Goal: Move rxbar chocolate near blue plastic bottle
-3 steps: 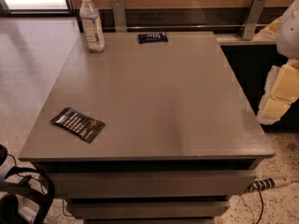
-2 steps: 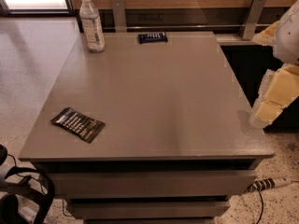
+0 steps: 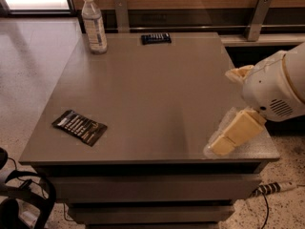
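Note:
The rxbar chocolate [image 3: 79,127] is a flat black wrapper with white lettering, lying near the table's front left corner. The blue plastic bottle [image 3: 94,24] stands upright at the back left corner, clear with a white cap and pale label. My gripper [image 3: 231,135] reaches in from the right, over the table's front right corner, far from the bar. It holds nothing that I can see.
A smaller dark blue bar wrapper [image 3: 156,38] lies at the table's back edge, right of the bottle. The grey table [image 3: 152,89] has metal posts [image 3: 258,17] and a wall behind it. Cables [image 3: 271,190] and dark gear [image 3: 19,199] lie on the floor by the front.
My arm and gripper have moved left and down, from beside the table's right edge to over its front right corner. The bar, bottle and blue wrapper have not moved.

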